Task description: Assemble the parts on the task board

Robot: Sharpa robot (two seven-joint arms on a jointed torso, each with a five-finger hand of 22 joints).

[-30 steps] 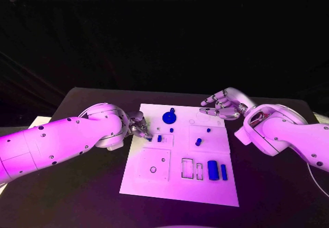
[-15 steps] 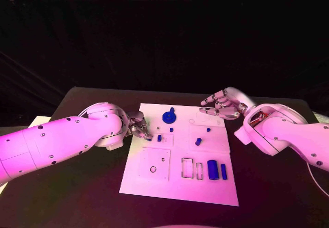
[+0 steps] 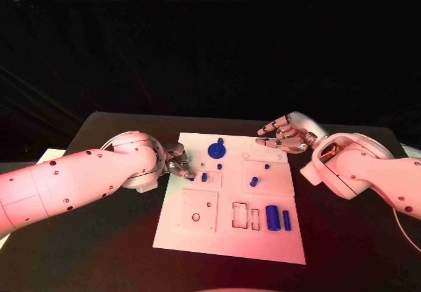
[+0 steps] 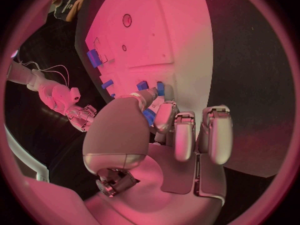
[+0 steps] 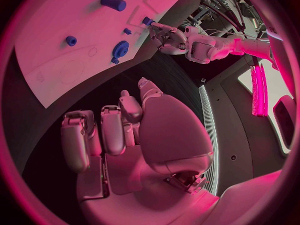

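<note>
At task board [image 3: 230, 243] left edge: left hand [image 3: 178, 162] touching blue part [image 3: 204, 177].

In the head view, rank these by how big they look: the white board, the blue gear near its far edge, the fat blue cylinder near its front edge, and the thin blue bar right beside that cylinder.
1. White board, by far.
2. Blue gear.
3. Fat blue cylinder, close to the gear, so that order is unsure.
4. Thin blue bar.
</note>
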